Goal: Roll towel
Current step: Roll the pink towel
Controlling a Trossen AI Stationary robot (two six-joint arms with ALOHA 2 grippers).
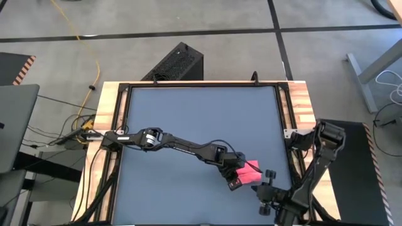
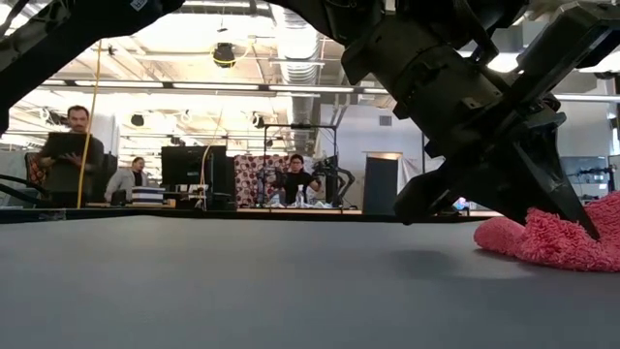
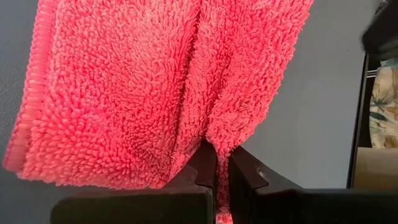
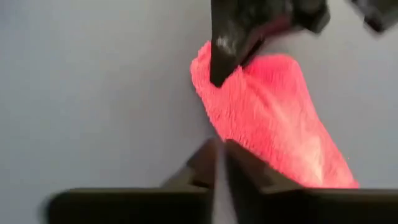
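Note:
The bright pink towel [image 1: 250, 172] lies bunched and folded near the right front of the dark grey tabletop [image 1: 201, 119]. It rests on the table as a low heap [image 2: 562, 242]. My left gripper [image 1: 239, 177] reaches across from the table's left and is shut on the towel [image 3: 124, 93]. My right gripper [image 4: 220, 152] stands just right of the towel [image 4: 273, 124], fingers close together with nothing seen between them. The left gripper's finger [image 4: 227, 43] shows beyond it at the towel's far end. My left gripper pinches a raised fold of the towel [image 3: 214, 144] between its two fingers, only a thin bit of it. The fingers slant down from the table's left. The towel spreads out beyond the fingertips and rests on the tabletop. My right gripper's tips stand at the towel's edge [image 4: 233, 140]; I cannot tell whether they touch it.
The table's wooden frame [image 1: 303, 113] runs close on the right of the towel. A black box [image 1: 179, 63] stands beyond the far edge. Bare tabletop stretches to the left and far side. People [image 2: 68, 145] are in the room behind the table.

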